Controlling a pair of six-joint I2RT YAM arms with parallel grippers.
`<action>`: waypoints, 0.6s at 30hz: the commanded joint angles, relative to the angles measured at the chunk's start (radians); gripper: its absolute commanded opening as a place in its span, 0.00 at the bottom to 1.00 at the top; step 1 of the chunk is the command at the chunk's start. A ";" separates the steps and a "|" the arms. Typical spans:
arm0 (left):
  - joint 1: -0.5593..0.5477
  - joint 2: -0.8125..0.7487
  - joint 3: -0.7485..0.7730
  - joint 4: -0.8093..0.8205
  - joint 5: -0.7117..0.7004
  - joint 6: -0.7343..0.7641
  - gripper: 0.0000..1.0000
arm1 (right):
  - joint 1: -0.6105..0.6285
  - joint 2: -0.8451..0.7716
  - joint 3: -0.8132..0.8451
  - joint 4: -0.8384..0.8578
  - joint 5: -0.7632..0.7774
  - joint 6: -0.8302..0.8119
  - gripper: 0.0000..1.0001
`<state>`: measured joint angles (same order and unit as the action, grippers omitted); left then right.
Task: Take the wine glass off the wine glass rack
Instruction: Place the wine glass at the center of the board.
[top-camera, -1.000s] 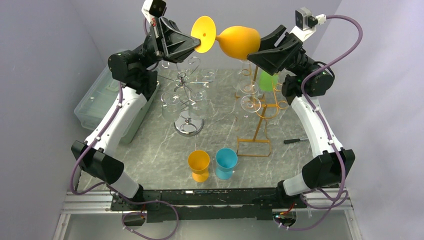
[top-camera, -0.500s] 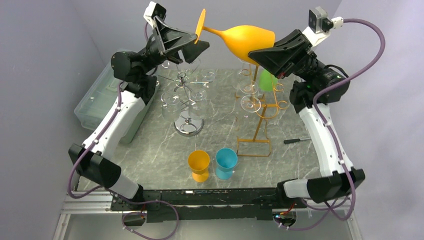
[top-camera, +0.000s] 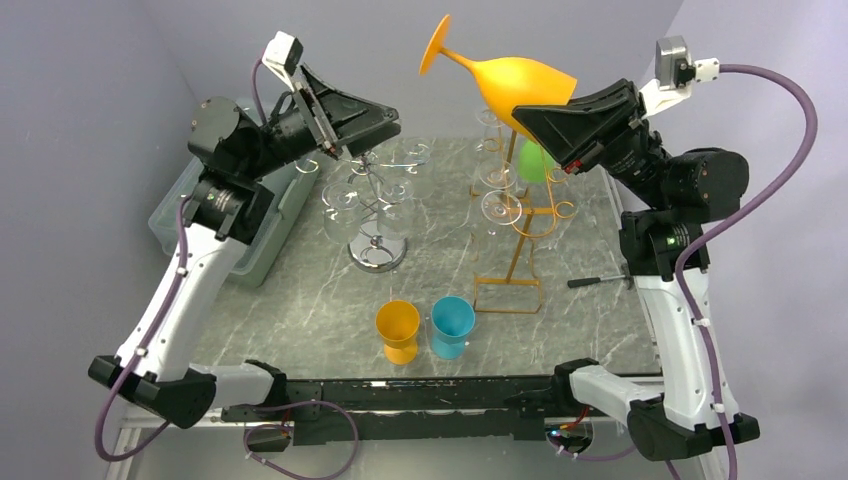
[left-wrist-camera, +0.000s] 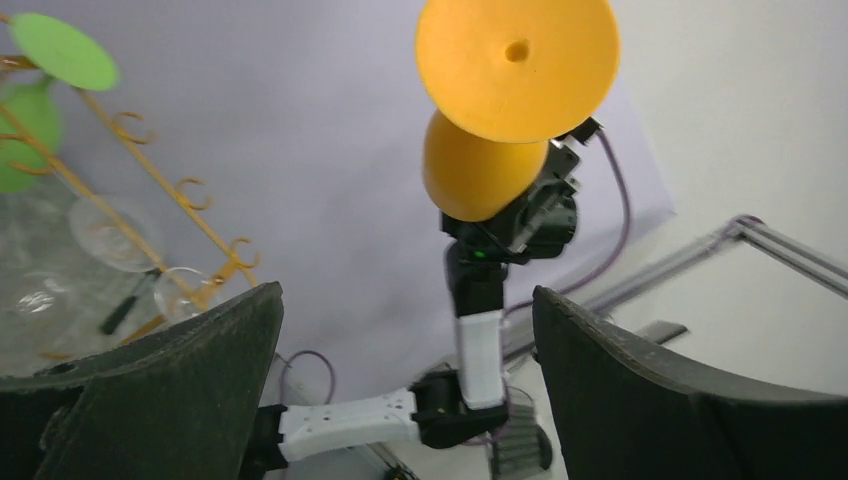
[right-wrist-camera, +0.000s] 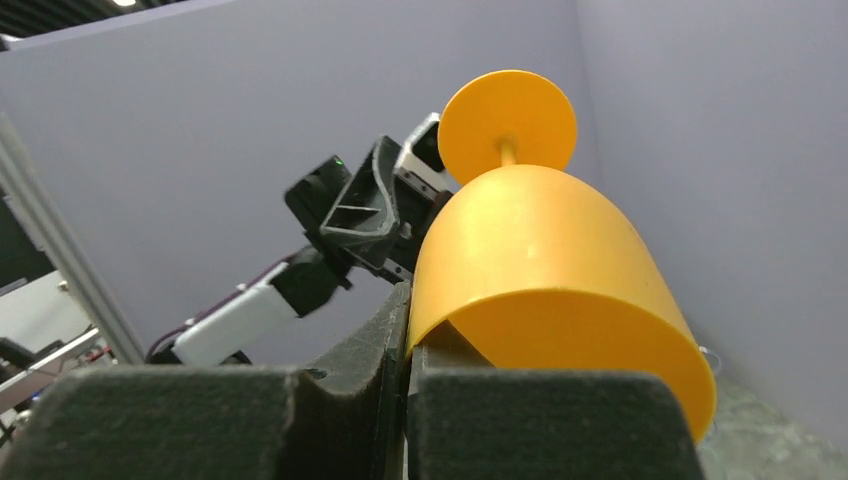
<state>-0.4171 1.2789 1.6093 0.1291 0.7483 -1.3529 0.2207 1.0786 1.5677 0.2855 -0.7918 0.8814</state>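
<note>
The orange wine glass (top-camera: 512, 78) hangs tilted high in the air, its round foot (left-wrist-camera: 517, 65) up and to the left. My right gripper (top-camera: 537, 118) is shut on the rim of its bowl (right-wrist-camera: 540, 260), one finger inside and one outside (right-wrist-camera: 410, 335). Left of the glass and apart from it, my left gripper (top-camera: 385, 115) stands open with nothing between its fingers (left-wrist-camera: 405, 300). Below the glass is the gold wire wine glass rack (top-camera: 520, 240), which carries clear glasses and a green glass (top-camera: 536, 160).
A chrome stand (top-camera: 375, 205) with clear glasses hanging from it is under the left gripper. An orange cup (top-camera: 397, 330) and a blue cup (top-camera: 451, 325) sit near the front. A clear bin (top-camera: 190, 205) is at the left edge, a black tool (top-camera: 592, 282) at the right.
My left gripper has opened, let go of the glass's foot and moved down. My right gripper has shut on the bowl's rim and carried the glass up and right.
</note>
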 joint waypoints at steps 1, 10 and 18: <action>0.011 -0.063 0.092 -0.393 -0.145 0.346 1.00 | 0.001 -0.009 0.056 -0.225 0.069 -0.106 0.00; 0.011 -0.196 0.285 -0.858 -0.544 0.756 1.00 | 0.072 0.041 0.170 -0.517 0.069 -0.113 0.00; 0.011 -0.266 0.318 -0.987 -0.745 0.889 1.00 | 0.286 0.089 0.232 -0.801 0.069 -0.113 0.00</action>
<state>-0.4107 1.0176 1.9171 -0.7582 0.1406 -0.5838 0.4229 1.1580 1.7550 -0.3481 -0.7303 0.7769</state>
